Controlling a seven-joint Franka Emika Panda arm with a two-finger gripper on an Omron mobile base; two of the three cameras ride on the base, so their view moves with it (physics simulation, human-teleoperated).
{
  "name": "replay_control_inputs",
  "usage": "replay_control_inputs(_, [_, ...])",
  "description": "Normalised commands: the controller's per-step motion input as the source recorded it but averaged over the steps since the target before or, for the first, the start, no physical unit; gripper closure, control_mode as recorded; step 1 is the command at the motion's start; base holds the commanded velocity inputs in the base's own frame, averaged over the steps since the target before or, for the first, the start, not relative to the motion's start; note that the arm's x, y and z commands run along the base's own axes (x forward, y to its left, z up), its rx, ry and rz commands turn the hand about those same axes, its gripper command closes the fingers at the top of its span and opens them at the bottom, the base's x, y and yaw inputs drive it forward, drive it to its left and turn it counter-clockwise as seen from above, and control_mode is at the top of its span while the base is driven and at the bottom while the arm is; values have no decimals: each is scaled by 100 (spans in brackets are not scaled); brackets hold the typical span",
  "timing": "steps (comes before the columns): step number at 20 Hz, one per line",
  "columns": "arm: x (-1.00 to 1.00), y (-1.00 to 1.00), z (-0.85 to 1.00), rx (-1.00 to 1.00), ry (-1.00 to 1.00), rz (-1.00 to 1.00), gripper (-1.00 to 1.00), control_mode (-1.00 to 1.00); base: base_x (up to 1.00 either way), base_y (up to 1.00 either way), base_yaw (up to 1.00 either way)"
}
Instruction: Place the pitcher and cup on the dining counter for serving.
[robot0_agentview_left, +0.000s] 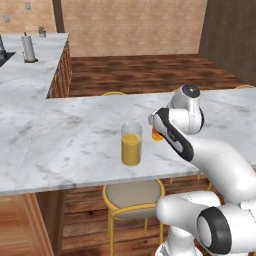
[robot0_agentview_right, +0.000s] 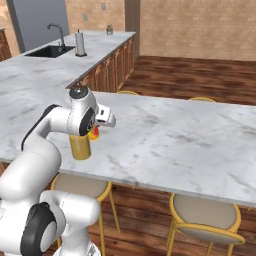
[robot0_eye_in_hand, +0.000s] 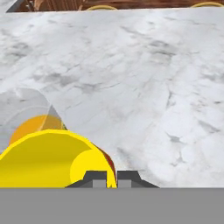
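Observation:
The pitcher (robot0_agentview_left: 131, 145) stands upright on the dining counter (robot0_agentview_left: 75, 135), clear with amber liquid filling most of it. Just to its right, the yellow cup (robot0_agentview_left: 157, 135) peeks out from under my hand, low over the marble; whether it rests on the slab I cannot tell. In the hand view the cup (robot0_eye_in_hand: 48, 157) is close at the lower left, its rim running between the fingertips (robot0_eye_in_hand: 95, 177). My gripper (robot0_eye_in_hand: 111, 178) is shut on the cup's wall. The pitcher (robot0_eye_in_hand: 30, 118) shows just behind the cup. From the right base, my arm covers only the upper part of the pitcher (robot0_agentview_right: 80, 148), and a bit of the cup (robot0_agentview_right: 93, 132) shows.
Yellow-framed stools (robot0_agentview_left: 132, 197) (robot0_agentview_right: 205, 215) stand under the counter's near edge. Bare marble (robot0_agentview_right: 175, 140) stretches right of the cup. The kitchen counter at the back left carries a paper-towel roll (robot0_agentview_left: 28, 48), a sink (robot0_agentview_right: 50, 51) and a small plant pot (robot0_agentview_left: 42, 32).

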Motion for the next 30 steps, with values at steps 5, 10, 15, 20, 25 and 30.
replay_control_inputs(5, [2,-31,-9,0,0,0,100,-100,0,0,0])
replay_control_inputs(10, [2,-32,-11,0,2,0,100,-100,0,0,0])
replay_control_inputs(15, [0,-42,-32,0,8,0,100,-100,0,0,0])
replay_control_inputs(20, [8,-46,-50,1,5,2,100,-100,0,0,0])
replay_control_inputs(25, [30,-4,-34,0,0,13,100,-100,0,0,0])
replay_control_inputs(30, [19,0,-23,0,0,17,100,-100,0,0,0])
